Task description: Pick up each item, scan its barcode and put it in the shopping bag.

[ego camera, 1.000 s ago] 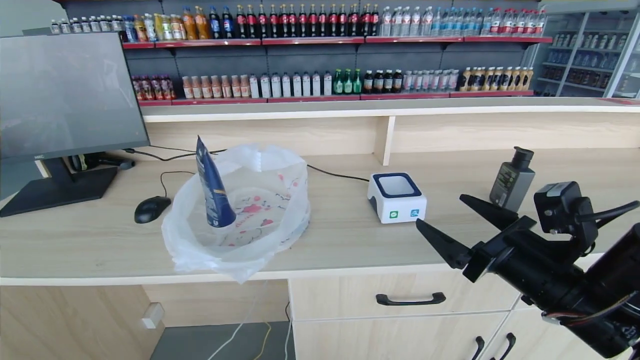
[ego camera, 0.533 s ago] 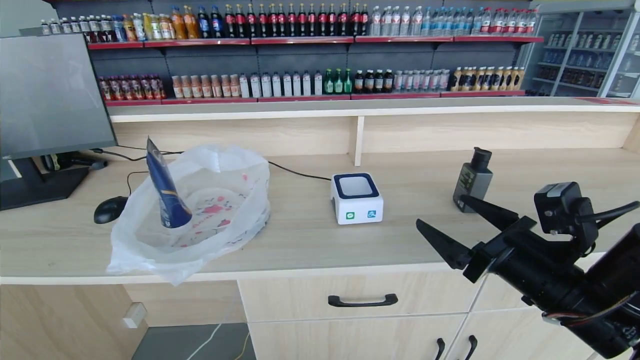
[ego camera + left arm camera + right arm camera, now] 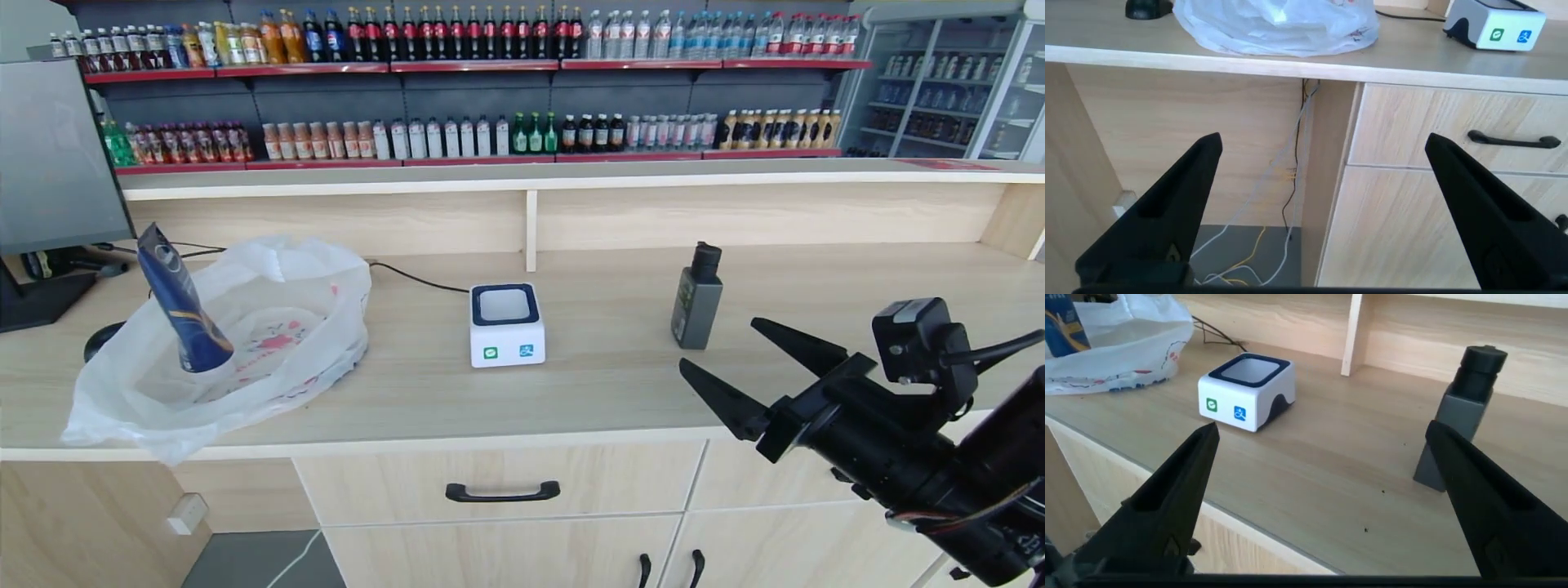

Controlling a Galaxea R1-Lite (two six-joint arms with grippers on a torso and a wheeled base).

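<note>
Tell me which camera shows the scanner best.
Right wrist view: the scanner sits close and whole, top window and front visible. Head view shows it whole but farther; left wrist view crops it.

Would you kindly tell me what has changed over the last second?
The whole robot shifted toward its right, so the counter slides left in the head picture. On the counter, the shopping bag with the blue tube standing in it, the scanner and the grey bottle kept their places. The right gripper stayed open and empty, short of the bottle. Nothing was gripped or released.
</note>
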